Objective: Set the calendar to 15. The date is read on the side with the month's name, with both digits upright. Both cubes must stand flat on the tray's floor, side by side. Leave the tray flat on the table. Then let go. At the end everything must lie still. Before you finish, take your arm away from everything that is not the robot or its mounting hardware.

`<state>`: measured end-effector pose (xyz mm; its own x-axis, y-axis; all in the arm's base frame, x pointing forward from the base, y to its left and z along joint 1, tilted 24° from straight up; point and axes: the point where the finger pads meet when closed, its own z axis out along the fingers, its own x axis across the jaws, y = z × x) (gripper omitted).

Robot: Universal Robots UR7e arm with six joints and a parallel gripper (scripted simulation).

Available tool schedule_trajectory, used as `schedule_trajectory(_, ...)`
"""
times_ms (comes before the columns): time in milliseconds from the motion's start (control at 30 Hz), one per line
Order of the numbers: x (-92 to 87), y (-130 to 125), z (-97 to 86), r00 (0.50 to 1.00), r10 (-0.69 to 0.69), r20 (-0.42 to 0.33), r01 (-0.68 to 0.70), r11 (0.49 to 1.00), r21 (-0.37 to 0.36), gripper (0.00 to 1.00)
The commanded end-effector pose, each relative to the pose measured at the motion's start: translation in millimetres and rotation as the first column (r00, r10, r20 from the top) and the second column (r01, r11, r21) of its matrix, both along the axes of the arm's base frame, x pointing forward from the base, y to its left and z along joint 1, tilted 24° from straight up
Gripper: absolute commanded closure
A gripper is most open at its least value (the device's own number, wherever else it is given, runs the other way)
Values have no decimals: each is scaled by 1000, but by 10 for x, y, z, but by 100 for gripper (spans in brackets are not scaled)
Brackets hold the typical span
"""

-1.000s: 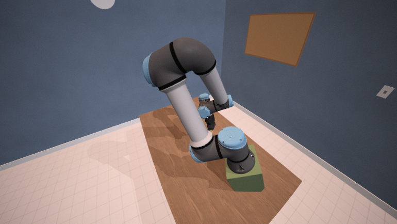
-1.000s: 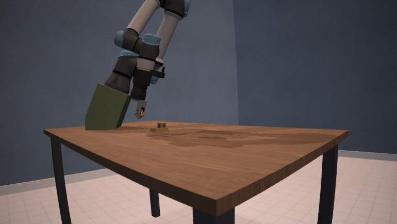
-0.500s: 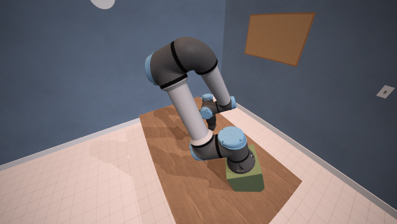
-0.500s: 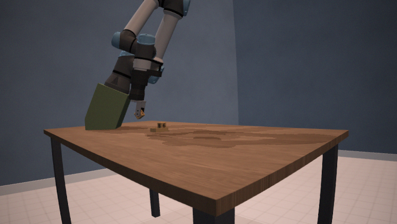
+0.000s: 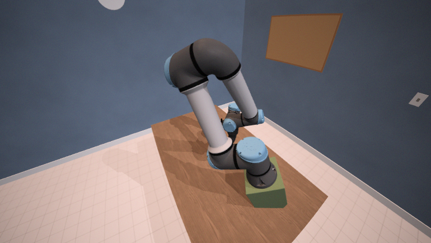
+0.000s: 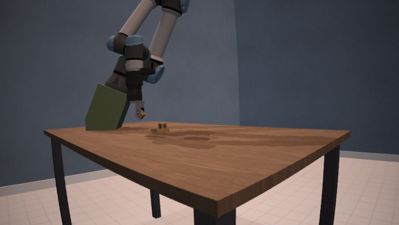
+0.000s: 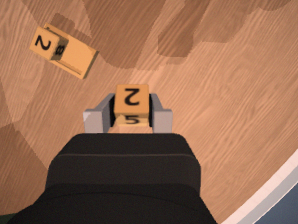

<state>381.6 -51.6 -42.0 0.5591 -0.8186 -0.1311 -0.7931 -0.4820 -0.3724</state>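
Observation:
My gripper (image 7: 132, 104) is shut on a small orange date cube (image 7: 132, 103) and holds it well above the table. The cube's face toward the wrist camera shows a 2 and the face below it in the wrist view shows a 5. In the exterior view the gripper (image 6: 139, 111) hangs with the cube (image 6: 141, 113) to the left of the tray and above it. The wooden tray (image 6: 159, 129) lies flat on the table with the other cube (image 6: 162, 126) standing in it. In the wrist view the tray (image 7: 73, 54) is at the upper left; its cube (image 7: 48, 43) shows a 2 on top.
The green robot pedestal (image 6: 105, 107) stands on the table just left of the gripper. The table's edge (image 7: 266, 192) runs close by at the lower right of the wrist view. In the top view the arm hides the gripper and tray.

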Motion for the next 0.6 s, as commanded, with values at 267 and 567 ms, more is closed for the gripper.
schedule_trajectory(267, -3, -2, -7, 1000, -3, 30, 2, 1000, 23, 43)
schedule_trajectory(567, -20, 1, -32, 993, -18, 114, 7, 996, 91, 43)
